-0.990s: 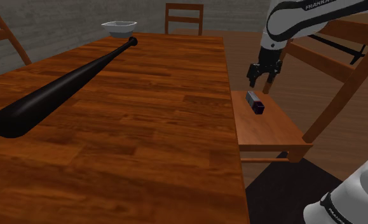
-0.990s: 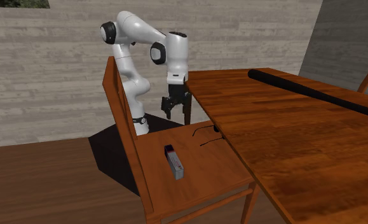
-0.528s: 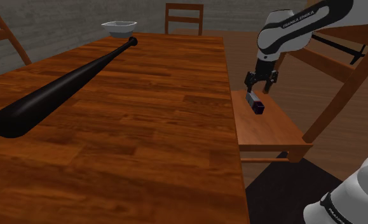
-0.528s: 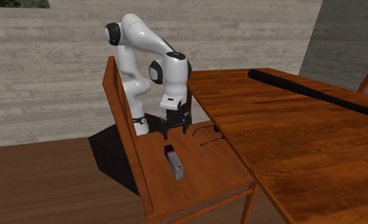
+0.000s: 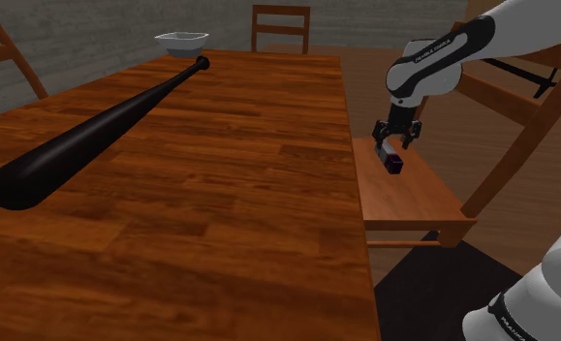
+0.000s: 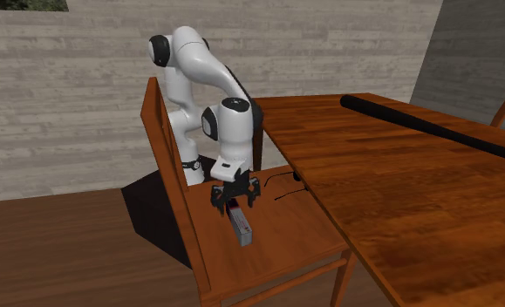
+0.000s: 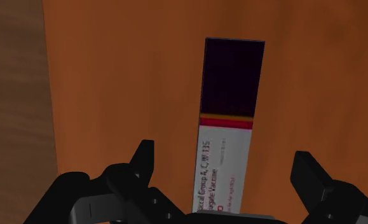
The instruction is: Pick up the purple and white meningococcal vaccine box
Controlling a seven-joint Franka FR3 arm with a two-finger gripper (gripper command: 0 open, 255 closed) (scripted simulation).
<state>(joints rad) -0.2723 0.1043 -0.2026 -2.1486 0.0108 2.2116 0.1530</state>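
Vaccine box (image 7: 227, 125): one item, lying flat on the wooden seat of a chair (image 5: 416, 200) drawn up beside the desk (image 5: 220, 213). One end is dark purple. The other is white with printed lettering, and a narrow red and orange band divides the two. In the second exterior view the box (image 6: 242, 228) lies near the middle of the seat (image 6: 290, 240), well apart from the desk (image 6: 416, 201).

Gripper (image 7: 225, 162): one, lowered over the white end of the box. The fingers (image 7: 143, 156) stand apart, one on either side of the box, with bare seat showing in the gap on each side, so nothing is gripped. The shoulder view places the gripper (image 5: 392, 145) directly above the box (image 5: 395, 163). The second exterior view shows it (image 6: 234, 202) just over the box's end nearer the robot.

Desk contents: one black baseball bat (image 5: 104, 126) lying diagonally, and one white bowl (image 5: 181, 41) at the far end beyond the bat's handle. Whether the bowl holds anything cannot be told.

Chairs in the shoulder view: three. One carries the box, one (image 5: 280, 24) stands at the desk's far end, and one (image 5: 7, 53) stands at that view's left edge.
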